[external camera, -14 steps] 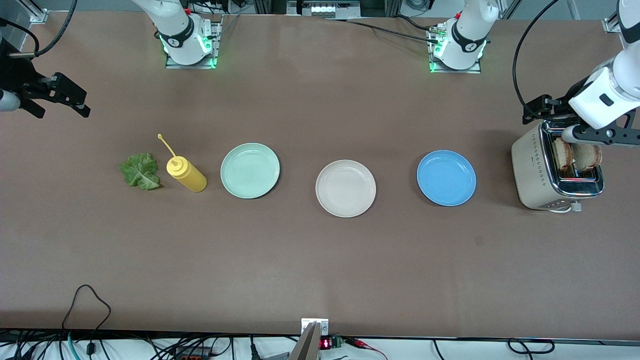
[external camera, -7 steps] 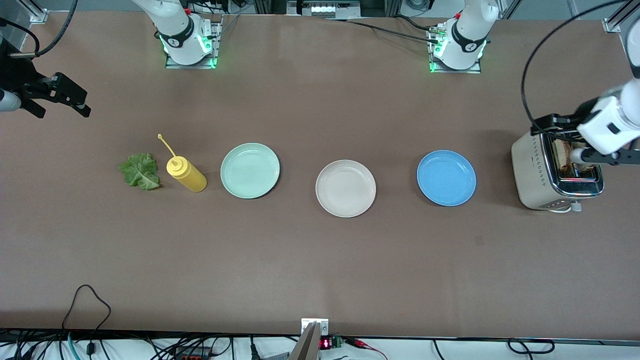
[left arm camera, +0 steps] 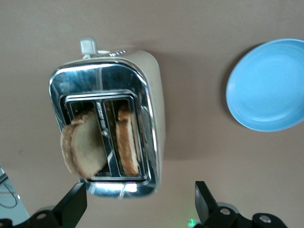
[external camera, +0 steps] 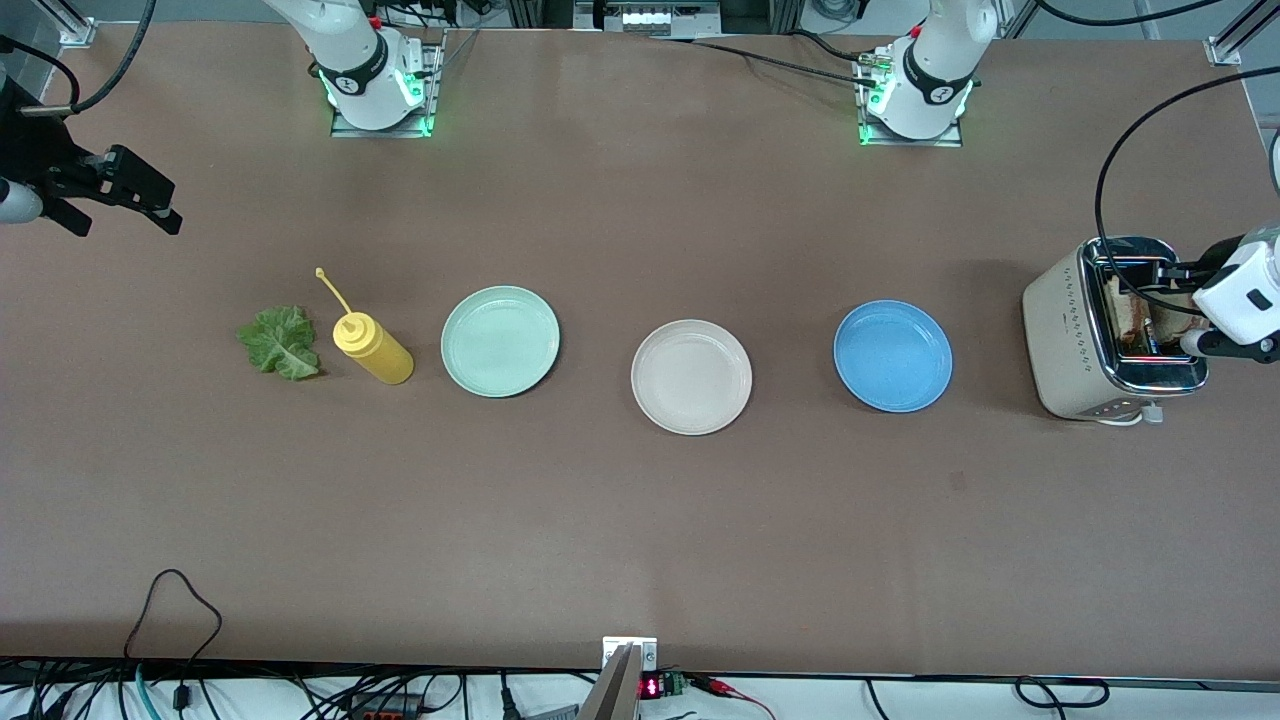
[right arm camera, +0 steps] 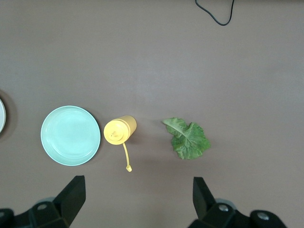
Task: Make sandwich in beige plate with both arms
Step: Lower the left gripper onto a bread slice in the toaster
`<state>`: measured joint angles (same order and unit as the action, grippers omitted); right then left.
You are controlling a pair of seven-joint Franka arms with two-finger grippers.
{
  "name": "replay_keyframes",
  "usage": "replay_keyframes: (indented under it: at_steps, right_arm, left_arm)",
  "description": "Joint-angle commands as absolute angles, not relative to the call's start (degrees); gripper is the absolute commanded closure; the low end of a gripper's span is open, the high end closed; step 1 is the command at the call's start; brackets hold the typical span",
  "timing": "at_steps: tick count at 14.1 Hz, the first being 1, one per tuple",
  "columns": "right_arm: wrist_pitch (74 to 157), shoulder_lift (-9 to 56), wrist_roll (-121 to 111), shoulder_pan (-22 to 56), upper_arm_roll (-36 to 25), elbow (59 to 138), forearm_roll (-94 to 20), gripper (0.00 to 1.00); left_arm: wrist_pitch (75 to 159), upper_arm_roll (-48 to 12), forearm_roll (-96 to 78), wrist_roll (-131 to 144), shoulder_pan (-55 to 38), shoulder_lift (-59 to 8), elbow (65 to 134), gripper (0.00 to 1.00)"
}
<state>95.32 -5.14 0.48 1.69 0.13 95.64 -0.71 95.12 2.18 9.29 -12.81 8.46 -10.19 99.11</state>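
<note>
The beige plate lies bare at the middle of the table, between a mint-green plate and a blue plate. Two bread slices stand in the slots of a toaster at the left arm's end. My left gripper hangs open over the toaster's end, touching nothing. A green lettuce leaf lies at the right arm's end, also seen in the right wrist view as the leaf. High above that end, my right gripper waits open and empty.
A yellow squeeze bottle stands between the lettuce and the mint-green plate. The blue plate lies beside the toaster. Black cables trail along the table edge nearest the front camera.
My left gripper has shifted over the toaster toward the table's end, covering more of the bread slices. The right arm has not moved.
</note>
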Motion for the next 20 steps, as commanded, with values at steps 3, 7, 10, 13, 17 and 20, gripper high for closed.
replay_keyframes:
  at_steps: [3, 7, 10, 13, 17, 20]
  right_arm:
    - [95.1, -6.2, 1.7, 1.8, 0.3, 96.5, -1.2, 0.0]
    - [95.1, -6.2, 1.7, 1.8, 0.3, 96.6, -1.3, 0.0]
    - [95.1, -6.3, 1.4, 1.8, 0.2, 96.6, -1.3, 0.0]
    - [95.1, -6.4, 1.3, 1.8, 0.2, 96.5, -1.3, 0.0]
    - [94.7, -6.6, 1.0, 1.8, 0.2, 96.5, -1.4, 0.0]
    - [94.7, -6.7, 0.9, 1.8, 0.2, 96.5, -1.4, 0.0]
  left_arm:
    - [109.9, 1.7, 10.5, -16.9, 11.8, -3.5, 112.7, 0.02]
    - [119.2, 1.4, 10.4, -17.0, 13.2, -2.2, 120.5, 0.03]
    - [121.3, 1.5, 10.2, -17.0, 13.9, -1.8, 123.3, 0.15]
    - [121.2, 1.5, 10.2, -16.9, 14.1, -2.1, 123.7, 0.57]
    - [120.5, 1.5, 10.2, -17.0, 14.3, -2.5, 123.4, 0.9]
    - [118.7, 1.3, 10.3, -17.8, 14.3, -2.4, 122.0, 0.95]
